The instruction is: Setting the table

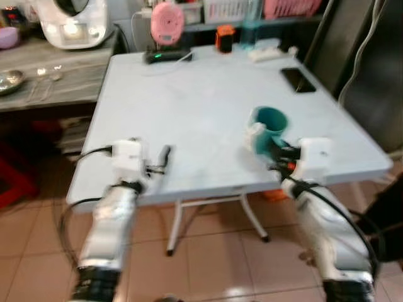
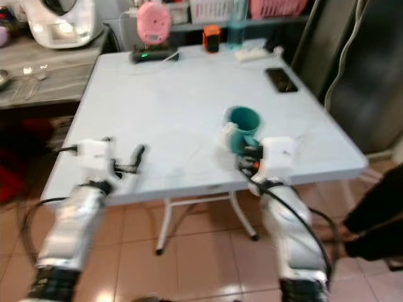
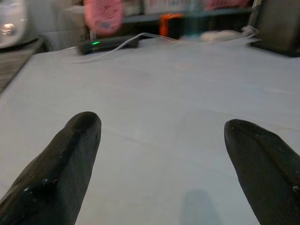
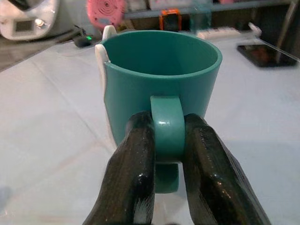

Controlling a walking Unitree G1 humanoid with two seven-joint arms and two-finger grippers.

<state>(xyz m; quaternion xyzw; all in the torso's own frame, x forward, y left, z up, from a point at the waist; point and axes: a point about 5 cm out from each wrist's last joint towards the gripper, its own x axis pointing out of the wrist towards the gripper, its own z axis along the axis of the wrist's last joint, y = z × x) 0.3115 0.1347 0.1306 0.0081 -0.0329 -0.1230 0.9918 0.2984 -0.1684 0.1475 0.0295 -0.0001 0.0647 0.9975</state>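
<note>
Mug (image 4: 161,79) first: your teal cup sits right of centre in the left eye view, near the front edge of the pale folding table (image 1: 189,107), and it looks upright with its mouth open to the ceiling. Your right gripper (image 4: 167,136) has it by the handle; in the right wrist view both black fingers (image 4: 133,173) press against the sides of the handle loop, clamped on it. A white piece clings to the side of the mug, too blurred for you to identify.

Your left gripper (image 3: 161,154) is at the lower left of the left eye view, over the table's front edge. Its two fingers (image 3: 61,168) stand wide apart with bare tabletop between them and nothing held.

Along the top of the left eye view, at the table's far edge, you can see a pink round gadget (image 1: 167,22) on a dark base with a green light, an orange and black object (image 1: 224,38), a white power strip (image 1: 264,53) and, further right, a dark phone (image 1: 298,80) lying flat. In the upper left corner a white kitchen machine (image 1: 72,22) stands on a grey counter (image 1: 56,82), with a metal bowl (image 1: 9,80) beside it. The floor (image 1: 214,258) below is tan tile.
</note>
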